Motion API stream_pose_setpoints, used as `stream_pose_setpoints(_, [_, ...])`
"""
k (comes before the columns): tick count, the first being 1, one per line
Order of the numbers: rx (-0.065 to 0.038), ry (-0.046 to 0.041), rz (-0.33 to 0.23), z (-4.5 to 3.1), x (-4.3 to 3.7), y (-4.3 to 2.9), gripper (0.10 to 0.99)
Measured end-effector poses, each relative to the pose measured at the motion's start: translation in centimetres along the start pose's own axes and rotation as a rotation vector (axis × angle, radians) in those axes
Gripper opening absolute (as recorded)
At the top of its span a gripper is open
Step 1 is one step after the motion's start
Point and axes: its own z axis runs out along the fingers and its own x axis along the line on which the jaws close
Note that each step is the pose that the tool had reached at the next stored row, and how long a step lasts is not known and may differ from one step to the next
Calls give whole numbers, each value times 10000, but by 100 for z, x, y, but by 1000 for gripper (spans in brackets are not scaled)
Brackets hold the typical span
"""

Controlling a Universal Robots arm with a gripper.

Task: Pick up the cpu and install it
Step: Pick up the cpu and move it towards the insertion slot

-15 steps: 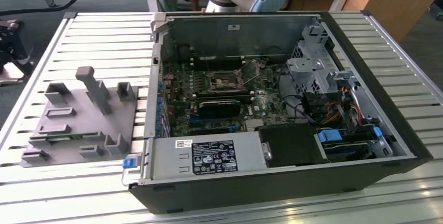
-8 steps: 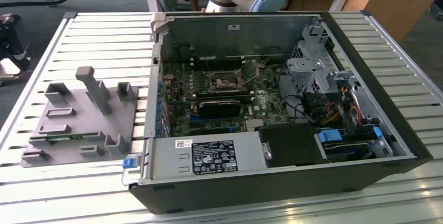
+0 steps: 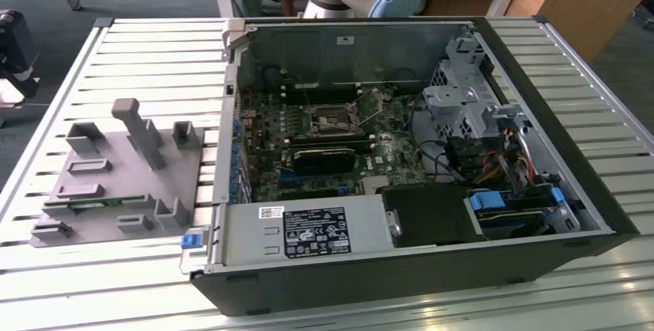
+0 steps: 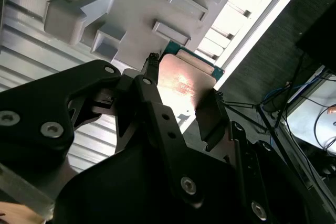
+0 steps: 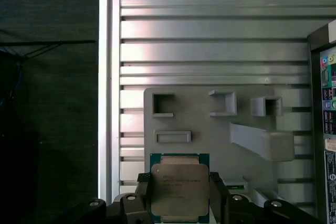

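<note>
1. The gripper [image 5: 179, 203] is closed on the cpu [image 5: 179, 190]. In the first wrist view, a black finger [image 5: 143, 195] is pressed against each of two opposite edges of the chip.
2. In that view the cpu's silver-grey metal top is turned toward the camera and is framed by a thin green rim.
3. In the second wrist view the same grip is seen from an angle. The cpu [image 4: 186, 82] is clamped at the tip of the gripper [image 4: 181, 95], and light is reflected from its metal face.
4. Behind the chip a grey fixture plate [image 5: 210, 129] with raised blocks and pockets is seen. The cpu is held over the plate's edge.
5. The plate is laid on a slatted aluminium table [image 5: 210, 51].
6. In the exterior view the fixture plate [image 3: 112, 185] lies at the exterior view's left of an open computer case [image 3: 409, 281].
7. Inside the case a motherboard [image 3: 306, 147] with a cpu socket [image 3: 335, 120] is exposed, and a power supply [image 3: 302, 231] is mounted along the near side.
</note>
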Motion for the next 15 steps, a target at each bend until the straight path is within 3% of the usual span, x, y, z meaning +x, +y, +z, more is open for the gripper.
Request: stream_pose_setpoints(15, [0, -2, 31, -205, 0, 19, 533])
